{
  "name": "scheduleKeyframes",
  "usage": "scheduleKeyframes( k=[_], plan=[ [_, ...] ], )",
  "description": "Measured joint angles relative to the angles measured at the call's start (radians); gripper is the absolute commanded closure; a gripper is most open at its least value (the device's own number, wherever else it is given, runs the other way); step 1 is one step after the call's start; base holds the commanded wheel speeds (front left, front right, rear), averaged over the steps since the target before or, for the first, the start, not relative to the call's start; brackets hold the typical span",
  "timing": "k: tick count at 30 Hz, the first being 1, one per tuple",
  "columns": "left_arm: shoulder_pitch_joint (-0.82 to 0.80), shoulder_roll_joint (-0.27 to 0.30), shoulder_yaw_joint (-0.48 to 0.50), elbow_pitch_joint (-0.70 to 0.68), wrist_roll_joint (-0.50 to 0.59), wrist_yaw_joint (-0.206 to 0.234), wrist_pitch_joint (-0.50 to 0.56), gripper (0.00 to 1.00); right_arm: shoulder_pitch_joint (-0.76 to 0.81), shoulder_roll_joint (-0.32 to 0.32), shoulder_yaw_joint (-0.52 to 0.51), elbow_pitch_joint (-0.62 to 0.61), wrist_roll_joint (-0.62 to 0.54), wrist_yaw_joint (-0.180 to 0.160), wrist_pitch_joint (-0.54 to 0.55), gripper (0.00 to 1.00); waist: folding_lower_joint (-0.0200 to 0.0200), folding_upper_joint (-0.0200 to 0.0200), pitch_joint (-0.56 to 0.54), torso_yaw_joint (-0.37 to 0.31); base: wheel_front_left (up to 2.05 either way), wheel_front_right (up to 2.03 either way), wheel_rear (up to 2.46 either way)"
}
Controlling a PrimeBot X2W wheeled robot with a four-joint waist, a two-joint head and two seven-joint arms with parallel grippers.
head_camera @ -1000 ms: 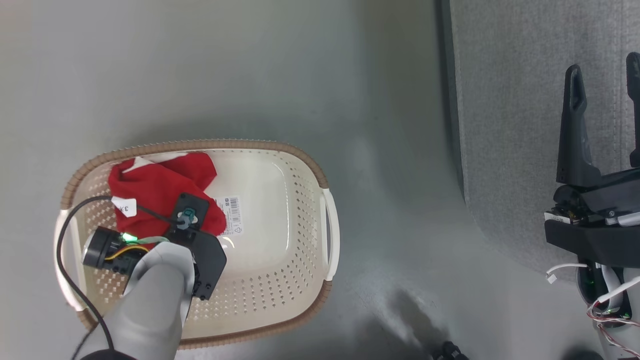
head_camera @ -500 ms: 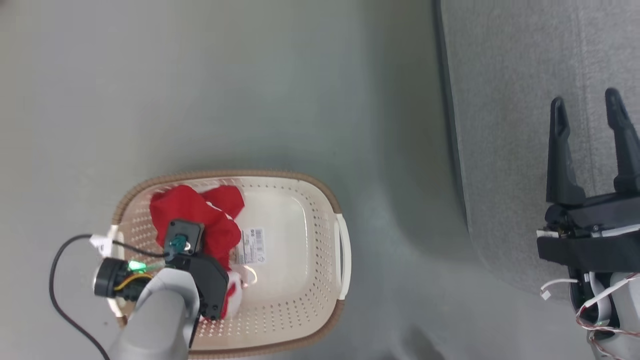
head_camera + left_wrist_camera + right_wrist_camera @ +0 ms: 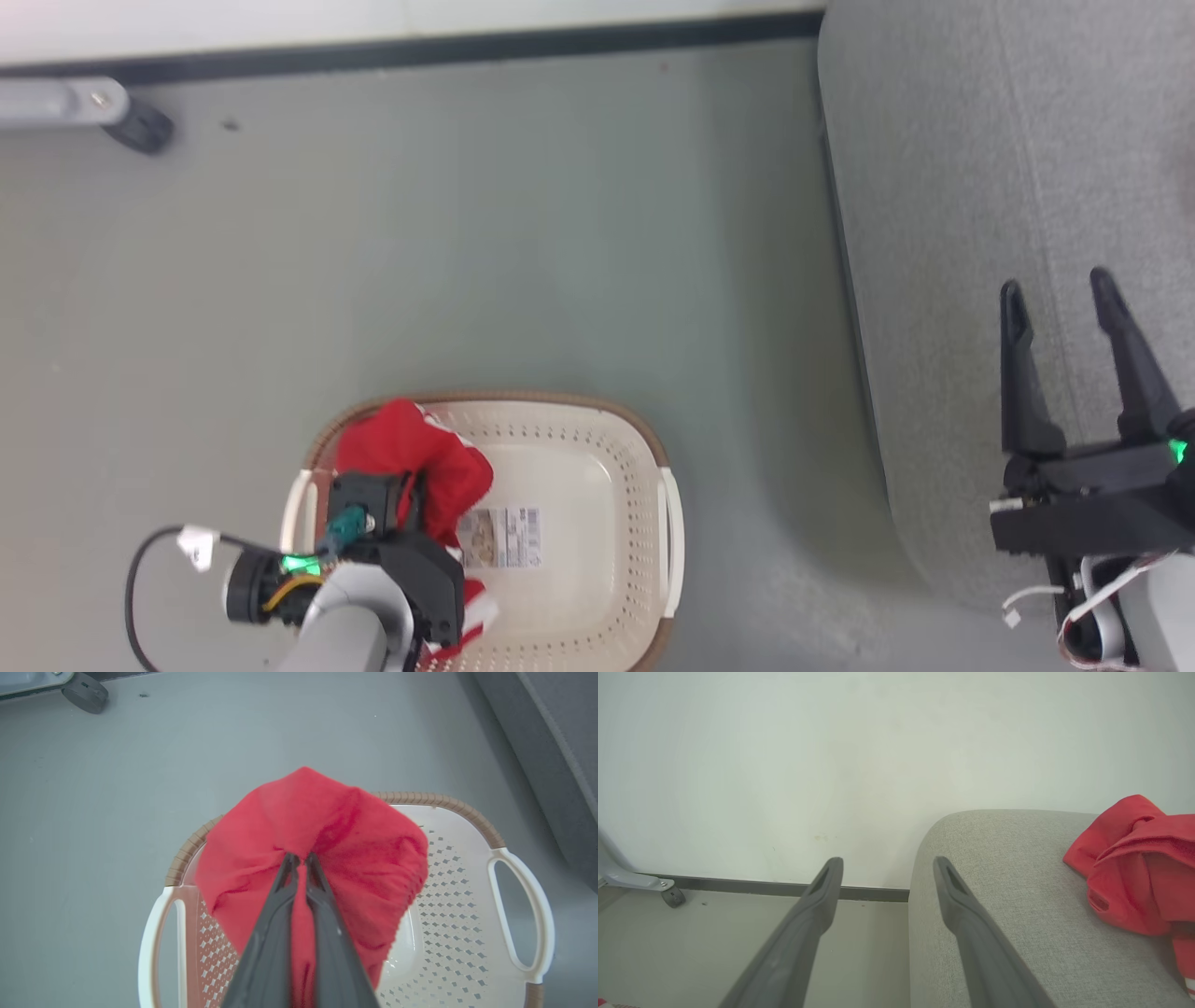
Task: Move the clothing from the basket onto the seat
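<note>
Grey-green floor (image 3: 467, 233) runs up to a pale wall, and on it the work is mid-lift. The left gripper (image 3: 299, 858) is pinched tight on a fold of the red clothing (image 3: 327, 826), which drapes off its fingers in a bunch above the basket (image 3: 439, 800), the striped hem trailing at the near rim. Under it the barcode sticker (image 3: 502, 538) lies bare. The seat (image 3: 980, 187) lies to the robot's right of the basket, a strip of floor between them, its long edge running away from the robot. The right gripper (image 3: 1055, 283) hangs over that seat, jaws wide and holding nothing, so it is the nearer arm, though the left carries the load. 1 second red garment (image 3: 1134, 863) already rests on the seat. A second ago the clothing lay spread in the basket's corner. Now it is gathered up, and the head view has shifted to take in the wall.
</note>
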Motion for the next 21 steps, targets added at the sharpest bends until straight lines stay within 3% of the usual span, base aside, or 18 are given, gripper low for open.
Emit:
scheduleKeyframes(
  k=[8, 21],
  plan=[
    [0.066, 0.001, -0.032, -0.119, -0.078, 0.022, -0.004, 1.00, 0.068, 0.002, 0.002, 0.035, 0.007, 0.000, 0.000, 0.00, 0.0001, 0.0000, -0.104, 0.023, 0.00, 0.00, 0.00],
    [0.135, 0.003, -0.002, -0.364, -0.067, 0.031, -0.009, 1.00, 0.194, 0.010, 0.006, 0.060, 0.030, -0.002, 0.002, 0.00, 0.0001, 0.0000, -0.290, 0.059, 0.00, 0.00, 0.00]
  ],
)
